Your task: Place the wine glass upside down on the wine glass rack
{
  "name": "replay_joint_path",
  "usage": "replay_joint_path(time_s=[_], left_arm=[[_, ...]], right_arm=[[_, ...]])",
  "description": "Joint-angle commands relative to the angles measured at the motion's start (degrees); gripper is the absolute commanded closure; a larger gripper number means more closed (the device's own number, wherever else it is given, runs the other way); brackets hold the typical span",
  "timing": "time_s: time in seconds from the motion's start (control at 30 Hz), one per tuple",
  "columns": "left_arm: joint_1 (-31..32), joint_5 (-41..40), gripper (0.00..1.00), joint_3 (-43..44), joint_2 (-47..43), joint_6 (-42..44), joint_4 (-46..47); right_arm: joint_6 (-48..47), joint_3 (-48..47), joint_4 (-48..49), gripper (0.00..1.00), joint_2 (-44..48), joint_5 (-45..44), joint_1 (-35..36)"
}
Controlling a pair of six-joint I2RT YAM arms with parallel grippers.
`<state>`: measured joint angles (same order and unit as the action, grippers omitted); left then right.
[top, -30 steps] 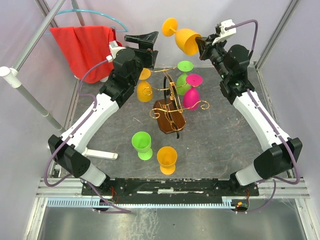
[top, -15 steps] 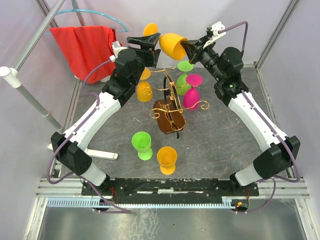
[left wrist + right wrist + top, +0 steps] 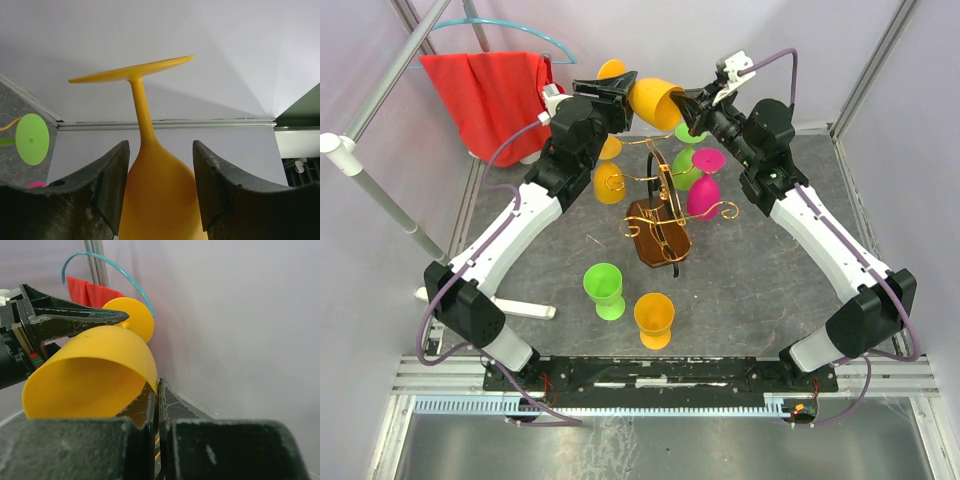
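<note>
Wine glass [image 3: 655, 100] carried leftward, now between left jaws, spread beside bowl; right jaws pinching rim.

The wine glass [image 3: 159, 200] stands foot-up with its orange bowl between the dark fingers [image 3: 107, 190] of the left gripper [image 3: 160, 146], stem and tilted foot clear above them, pad contact indiscernible, a green disc [image 3: 32, 138] further left.

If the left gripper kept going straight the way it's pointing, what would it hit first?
The orange wine glass: its bowl sits between the fingers of the left gripper, so the gripper would probably meet it almost at once.
</note>
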<state>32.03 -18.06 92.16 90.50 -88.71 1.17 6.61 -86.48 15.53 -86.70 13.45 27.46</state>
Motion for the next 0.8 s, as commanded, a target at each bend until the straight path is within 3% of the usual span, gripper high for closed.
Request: replay_joint_path(time_s=[0.0, 0.33, 0.63, 0.77], left_arm=[[-0.37, -1.12, 0.41, 0.17, 0.76, -1.37, 2.7], [-0.57, -0.61, 0.69, 0.0, 1.77, -1.64, 3.01], [-1.24, 0.76, 0.83, -1.36, 1.51, -1.97, 4.59], [-2.12, 2.52, 0.97, -2.17, 1.34, -0.9, 6.8]], right_arm=[[-1.92, 0.28, 1.1, 0.99, 2.16, 1.38, 0.94], [-3.8, 1.19, 0.41, 0.99, 2.81, 0.9, 1.92], [-3.63, 2.31, 1.37, 0.99, 3.29, 1.21, 1.94], [-4.15, 2.45, 0.42, 0.86, 3.61, 0.3, 1.91]])
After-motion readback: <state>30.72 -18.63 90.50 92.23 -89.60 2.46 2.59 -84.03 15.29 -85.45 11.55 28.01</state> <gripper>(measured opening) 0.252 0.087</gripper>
